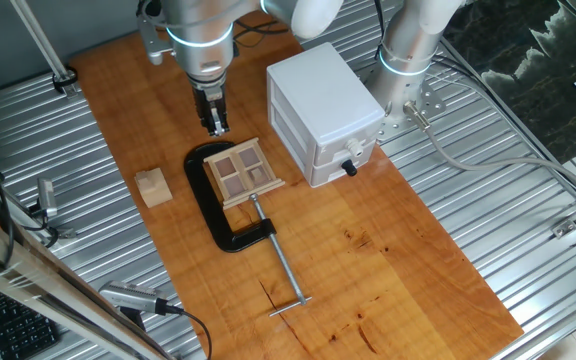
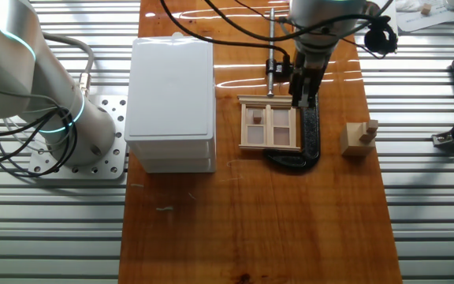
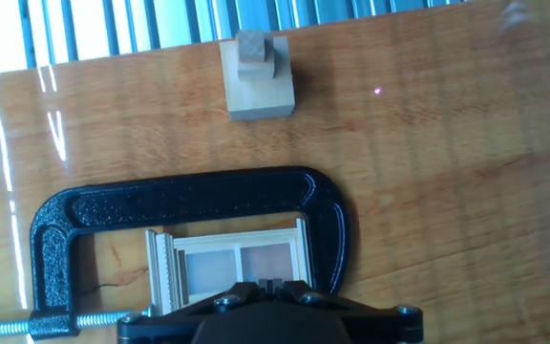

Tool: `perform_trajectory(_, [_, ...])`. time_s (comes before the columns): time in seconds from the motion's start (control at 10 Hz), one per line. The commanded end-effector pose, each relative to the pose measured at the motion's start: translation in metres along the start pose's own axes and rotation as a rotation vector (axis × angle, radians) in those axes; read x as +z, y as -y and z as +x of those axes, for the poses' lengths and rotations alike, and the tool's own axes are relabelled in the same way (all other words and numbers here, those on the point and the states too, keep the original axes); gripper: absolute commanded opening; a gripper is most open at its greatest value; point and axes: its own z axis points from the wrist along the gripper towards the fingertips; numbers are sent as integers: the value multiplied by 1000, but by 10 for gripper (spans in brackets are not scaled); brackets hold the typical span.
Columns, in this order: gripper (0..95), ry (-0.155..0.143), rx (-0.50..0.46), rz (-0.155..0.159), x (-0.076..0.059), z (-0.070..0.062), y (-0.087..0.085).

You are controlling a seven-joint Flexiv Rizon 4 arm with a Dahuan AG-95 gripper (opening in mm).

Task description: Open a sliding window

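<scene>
The sliding window (image 1: 242, 172) is a small light-wood frame with brown panes, lying flat on the wooden table and held in a black C-clamp (image 1: 211, 205). It also shows in the other fixed view (image 2: 269, 125) and in the hand view (image 3: 232, 267). My gripper (image 1: 215, 127) hangs well above the window's far edge, next to the clamp's arm, and also shows in the other fixed view (image 2: 299, 101). In the hand view the fingertips (image 3: 271, 284) press together with nothing between them. The gripper is shut and empty.
A white box (image 1: 323, 106) with a black knob (image 1: 348, 167) stands right of the window. A small wooden block (image 1: 153, 187) sits to its left. The clamp's screw rod (image 1: 283, 270) reaches toward the table's near edge. Ribbed metal surrounds the wooden board.
</scene>
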Motion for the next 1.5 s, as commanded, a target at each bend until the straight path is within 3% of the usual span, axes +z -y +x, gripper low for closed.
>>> perform_trajectory(0.1, [0, -15, 38, 3, 0, 0, -1])
perform_trajectory(0.3, [0, -22, 36, 1, 4, 0, 0])
perform_trajectory(0.6, [0, -20, -1, -1, 35, 4, 2])
perform_trajectory(0.7, [0, -21, -2, 0, 39, 5, 2])
perform_trajectory(1.2, [0, 1, -10, -3, 58, 6, 0])
perform_trajectory(1.5, [0, 14, -3, -4, 82, 10, -3])
